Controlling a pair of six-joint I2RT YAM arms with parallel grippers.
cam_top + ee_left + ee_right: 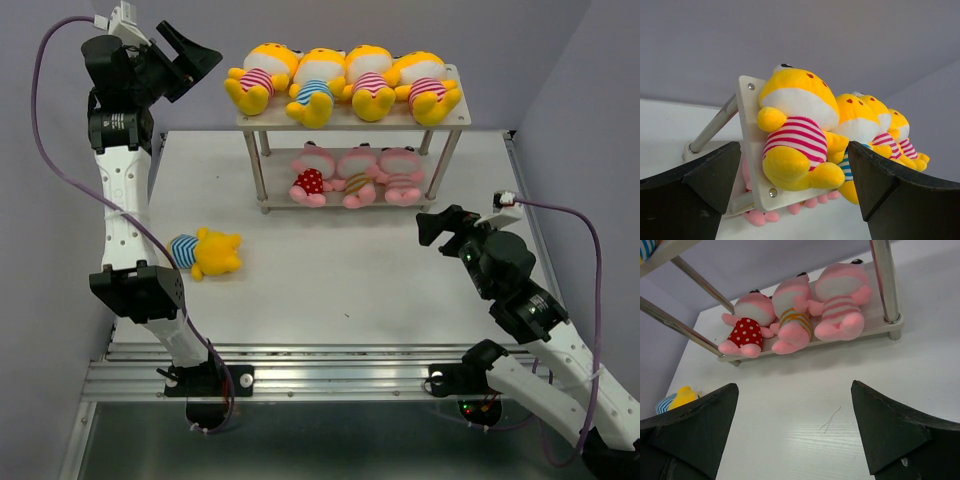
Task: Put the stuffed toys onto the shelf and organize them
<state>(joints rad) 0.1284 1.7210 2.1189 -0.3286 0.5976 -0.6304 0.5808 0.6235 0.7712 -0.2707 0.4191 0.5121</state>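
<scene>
Closest of all are the two arm bases [215,382], at the near edge of the white table [350,280]. One loose yellow toy [205,252] lies flat on that table, on the left side, just beside the left arm. Its long way runs left to right: big yellow head to the right, blue striped shirt to the left.

The left gripper [197,72] is up high by the left end of the shelf [256,121], with its jaws wide open and nothing in them. The loose toy is well below it and nearer the bases. The right gripper [432,228] is low, near the right front leg [443,168] of the shelf, wide open too and empty. From there the toy is well apart, off to the left across the table. So I think the left arm is the better one to fetch it, coming down from above and closing across the toy's middle.

Four yellow toys [340,85] fill the top board [453,98], side by side. Three pink toys [355,178] sit on the bottom board [275,204]. Little bare board shows beside them, so the last toy looks like a snug fit.

The toys are soft and fuzzy, with round heads and stubby legs. They should squash a bit when squeezed. The boards are flat, pale and smooth, with a faint wood look. The shelf legs are thin, round, shiny metal. The fingers [690,185] are black, hard and wedge-shaped.
</scene>
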